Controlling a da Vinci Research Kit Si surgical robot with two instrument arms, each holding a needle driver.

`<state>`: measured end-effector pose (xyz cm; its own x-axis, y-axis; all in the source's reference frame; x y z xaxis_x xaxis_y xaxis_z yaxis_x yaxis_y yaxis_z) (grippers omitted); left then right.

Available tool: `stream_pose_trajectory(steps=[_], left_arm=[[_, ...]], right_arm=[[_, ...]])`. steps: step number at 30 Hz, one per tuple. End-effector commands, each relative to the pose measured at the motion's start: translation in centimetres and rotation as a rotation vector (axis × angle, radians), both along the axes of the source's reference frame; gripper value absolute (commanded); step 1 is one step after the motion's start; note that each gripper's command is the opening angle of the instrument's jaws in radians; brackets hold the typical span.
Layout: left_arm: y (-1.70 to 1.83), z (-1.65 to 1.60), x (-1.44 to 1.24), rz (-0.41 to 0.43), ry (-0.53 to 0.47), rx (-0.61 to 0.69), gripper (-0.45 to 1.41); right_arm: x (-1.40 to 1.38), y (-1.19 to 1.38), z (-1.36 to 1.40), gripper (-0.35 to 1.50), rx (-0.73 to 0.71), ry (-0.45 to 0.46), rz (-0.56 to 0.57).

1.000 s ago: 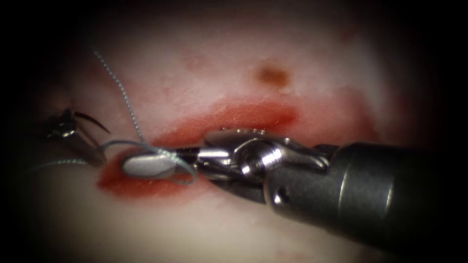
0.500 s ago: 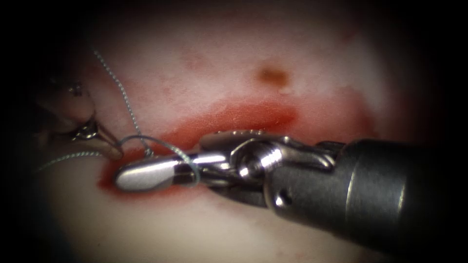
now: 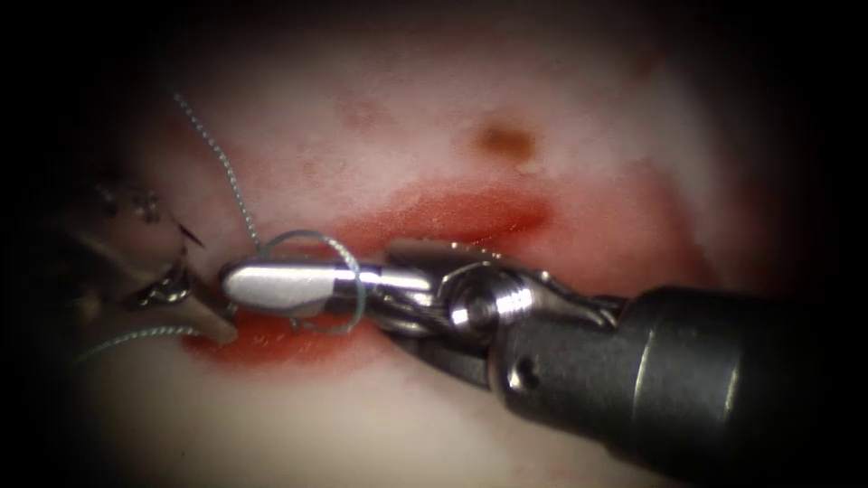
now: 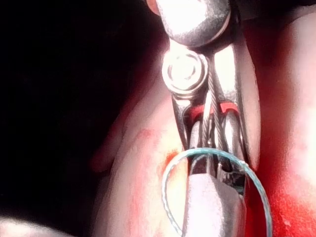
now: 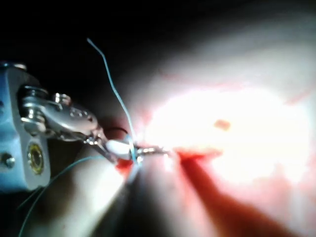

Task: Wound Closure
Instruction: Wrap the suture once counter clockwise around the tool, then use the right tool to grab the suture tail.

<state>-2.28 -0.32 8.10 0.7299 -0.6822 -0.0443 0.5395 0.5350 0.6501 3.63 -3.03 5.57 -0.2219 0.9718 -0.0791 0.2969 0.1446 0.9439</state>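
Needle (image 3: 190, 235): dark curved tip showing just above the left tool (image 3: 203, 318).
Thread (image 3: 318, 242): pale blue-green, looped around the right tool (image 3: 271, 285) just behind its jaws; one strand rises away.
Cut (image 3: 452, 217): red, glistening, beneath both jaws.
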Motion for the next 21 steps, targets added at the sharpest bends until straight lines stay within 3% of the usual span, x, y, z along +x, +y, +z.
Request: stream_pose_trajectory(steps=[1,4,6,7,11,14,17,18,21], left_arm=[[0.12,-0.02,-0.05,-0.004,0.003,-0.010,-0.45],[0.07,-0.02,-0.09,0.001,0.010,0.004,-0.45],[0.04,-0.04,-0.10,0.007,0.010,0.017,-0.45],[0.03,-0.07,-0.11,0.005,0.006,0.025,-0.45],[0.01,-0.11,-0.13,0.004,0.007,0.043,-0.45],[-0.02,-0.12,-0.16,0.006,0.004,0.058,-0.45],[-0.02,-0.07,-0.19,-0.010,0.017,0.061,-0.45],[-0.03,-0.05,-0.20,-0.018,0.025,0.063,-0.45],[-0.05,0.00,-0.20,-0.036,0.037,0.069,-0.45]], right_arm=[[0.17,0.05,-0.10,-0.35,0.001,0.005,0.000],[0.22,0.06,-0.16,-0.35,-0.014,-0.009,0.010],[0.24,0.08,-0.19,-0.35,-0.039,-0.072,0.035],[0.23,0.10,-0.24,-0.35,-0.095,-0.191,0.087],[0.19,0.13,-0.33,-0.35,-0.132,-0.399,0.162],[0.16,0.13,-0.44,-0.35,-0.229,-0.639,0.209],[0.21,0.05,-0.45,-0.35,-0.311,-0.734,0.176],[0.25,0.00,-0.45,-0.35,-0.380,-0.803,0.152],[0.29,-0.07,-0.44,-0.35,-0.453,-0.853,0.148]])
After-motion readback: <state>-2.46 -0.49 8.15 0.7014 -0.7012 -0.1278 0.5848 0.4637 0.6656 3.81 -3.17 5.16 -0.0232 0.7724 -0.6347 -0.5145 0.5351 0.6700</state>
